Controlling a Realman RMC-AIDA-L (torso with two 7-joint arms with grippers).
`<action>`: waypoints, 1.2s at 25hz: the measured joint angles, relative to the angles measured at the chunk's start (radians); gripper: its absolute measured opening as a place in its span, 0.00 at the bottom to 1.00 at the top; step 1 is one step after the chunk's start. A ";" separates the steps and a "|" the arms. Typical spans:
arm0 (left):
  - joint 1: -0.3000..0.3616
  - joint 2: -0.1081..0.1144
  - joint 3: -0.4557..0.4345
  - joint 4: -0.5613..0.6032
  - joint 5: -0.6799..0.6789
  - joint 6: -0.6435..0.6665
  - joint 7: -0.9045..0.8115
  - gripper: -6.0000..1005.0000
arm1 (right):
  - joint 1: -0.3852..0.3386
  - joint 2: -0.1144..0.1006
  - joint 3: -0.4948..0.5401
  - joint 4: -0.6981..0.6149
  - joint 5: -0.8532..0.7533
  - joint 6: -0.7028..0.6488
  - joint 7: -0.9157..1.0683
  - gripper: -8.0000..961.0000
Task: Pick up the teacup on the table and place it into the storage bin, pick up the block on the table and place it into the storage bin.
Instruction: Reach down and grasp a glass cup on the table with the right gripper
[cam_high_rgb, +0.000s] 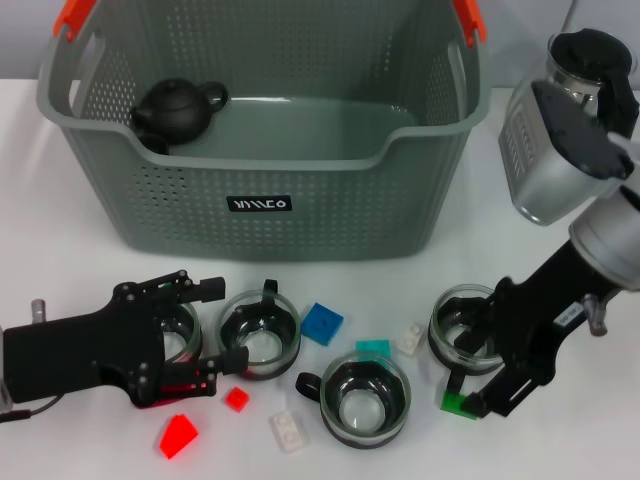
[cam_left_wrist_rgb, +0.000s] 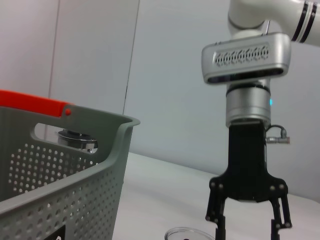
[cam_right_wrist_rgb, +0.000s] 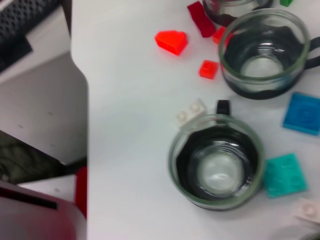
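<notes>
The grey-green storage bin (cam_high_rgb: 300, 200) stands at the back, and its wall (cam_left_wrist_rgb: 60, 170) also fills one side of the left wrist view. Several glass teacups sit in front of it. My left gripper (cam_high_rgb: 222, 326) is open well above the table, with its fingers higher than the leftmost teacup (cam_high_rgb: 183, 328). My right gripper (cam_high_rgb: 478, 362) is open beside the rightmost teacup (cam_high_rgb: 458, 328); its lower finger is over a green block (cam_high_rgb: 457, 404). The left wrist view shows the right gripper (cam_left_wrist_rgb: 247, 222) with its fingers spread above a cup rim (cam_left_wrist_rgb: 187, 233).
A black teapot (cam_high_rgb: 175, 108) lies inside the bin. Two more teacups (cam_high_rgb: 262, 330) (cam_high_rgb: 365, 398) stand in the middle. Loose blocks are scattered around: blue (cam_high_rgb: 322, 323), teal (cam_high_rgb: 373, 348), white (cam_high_rgb: 288, 431), red (cam_high_rgb: 178, 436). A glass pitcher (cam_high_rgb: 590, 60) stands at the back right.
</notes>
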 joint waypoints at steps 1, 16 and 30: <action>0.000 0.000 0.000 -0.002 0.000 -0.002 0.001 0.84 | -0.002 0.000 -0.010 -0.033 -0.006 -0.010 0.011 0.83; 0.006 -0.003 -0.012 -0.017 -0.002 -0.012 -0.002 0.84 | -0.057 -0.001 -0.117 -0.125 -0.096 0.069 0.039 0.81; 0.007 -0.003 -0.014 -0.017 -0.002 -0.012 -0.002 0.83 | -0.091 0.001 -0.251 -0.107 -0.084 0.193 0.055 0.62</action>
